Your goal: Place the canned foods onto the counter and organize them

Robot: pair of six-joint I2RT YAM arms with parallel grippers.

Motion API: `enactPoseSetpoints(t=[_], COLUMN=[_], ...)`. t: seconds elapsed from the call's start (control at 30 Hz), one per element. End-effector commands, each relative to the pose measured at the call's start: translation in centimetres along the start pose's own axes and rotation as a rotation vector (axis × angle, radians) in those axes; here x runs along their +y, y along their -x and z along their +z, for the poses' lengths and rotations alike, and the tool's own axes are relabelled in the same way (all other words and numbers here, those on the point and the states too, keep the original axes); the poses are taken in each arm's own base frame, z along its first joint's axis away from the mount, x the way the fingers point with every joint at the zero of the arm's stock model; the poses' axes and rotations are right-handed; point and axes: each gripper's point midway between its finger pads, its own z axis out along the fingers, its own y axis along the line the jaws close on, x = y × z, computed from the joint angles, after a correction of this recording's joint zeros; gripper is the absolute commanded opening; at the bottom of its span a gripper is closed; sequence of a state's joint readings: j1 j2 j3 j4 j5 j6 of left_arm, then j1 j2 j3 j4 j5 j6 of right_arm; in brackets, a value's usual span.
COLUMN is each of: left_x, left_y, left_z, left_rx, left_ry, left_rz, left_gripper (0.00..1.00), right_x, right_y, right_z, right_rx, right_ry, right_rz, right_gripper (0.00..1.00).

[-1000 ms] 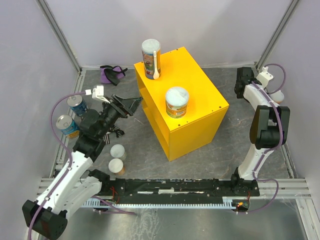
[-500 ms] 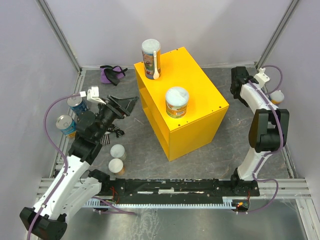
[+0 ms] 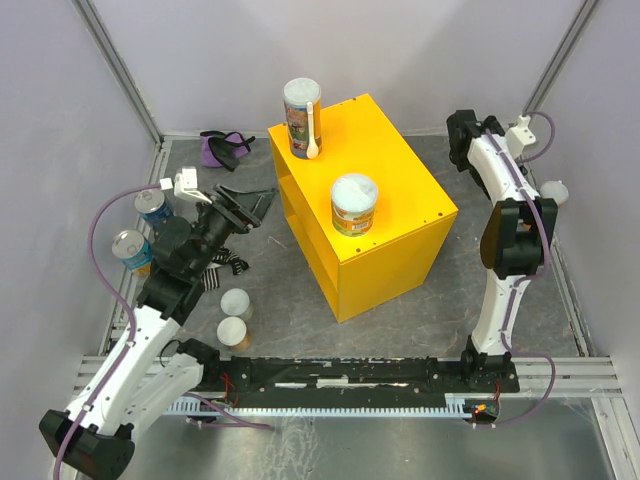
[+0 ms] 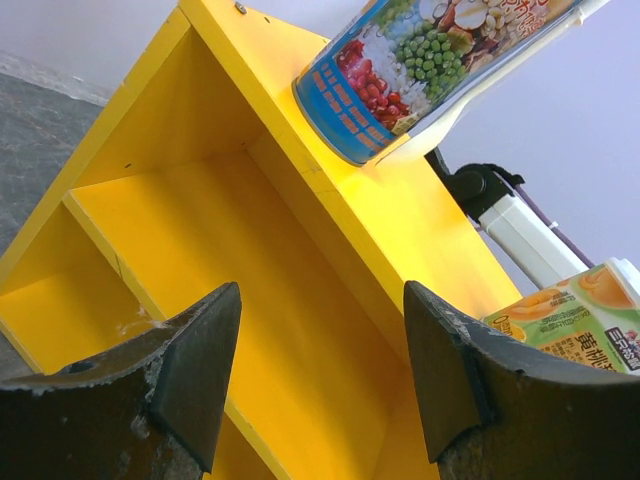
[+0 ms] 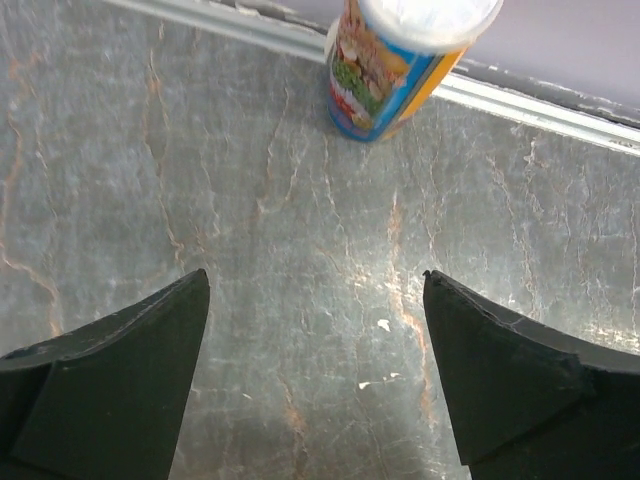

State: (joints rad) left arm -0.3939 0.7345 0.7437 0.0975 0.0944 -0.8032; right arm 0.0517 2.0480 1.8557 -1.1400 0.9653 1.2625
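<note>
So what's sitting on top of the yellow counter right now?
Two cans stand on the counter: a tall tube at its far corner, a white spoon against its side, and a shorter pale-lidded tub near the middle. The surface beneath them is bare.

surface: grey table | on it: yellow counter, loose cans, purple cloth

Left hand open, empty, facing hollow side of bright yellow box table. On top: tall blue vegetable-print can; orange-labelled tub.
</note>
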Motion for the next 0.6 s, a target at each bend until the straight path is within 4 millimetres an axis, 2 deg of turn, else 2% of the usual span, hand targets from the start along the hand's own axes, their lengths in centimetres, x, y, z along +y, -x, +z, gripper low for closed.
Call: enactPoseSetpoints(t=[0.0, 0.27, 0.47, 0.57], left_x=[-2.7, -3.3, -3.7, -4.1], left_y=[1.7, 1.6, 1.1, 1.1], left_z=[0.2, 1.0, 2.4, 2.9], left_rx=[-0.015, 0.032, 0.076, 0.088], left_ry=[-0.072, -0.079, -0.1, -0.114], left_rz=[-0.022, 0.009, 0.0, -0.001], left_gripper=[0.73, 0.73, 0.73, 0.73], right_x=[-1.7, -2.8, -4.0, -4.9], right_y=[3.2, 4.6, 5.7, 7.4], right_z=[-0.7, 0.2, -0.8, -1.5], right_rx=[-0.056, -0.01, 0.011, -0.032], right_ry=[-0.111, -0.183, -0.215, -0.211], right_rz=[0.085, 0.219, 0.258, 0.265], right_gripper=[0.95, 0.95, 0.94, 0.93])
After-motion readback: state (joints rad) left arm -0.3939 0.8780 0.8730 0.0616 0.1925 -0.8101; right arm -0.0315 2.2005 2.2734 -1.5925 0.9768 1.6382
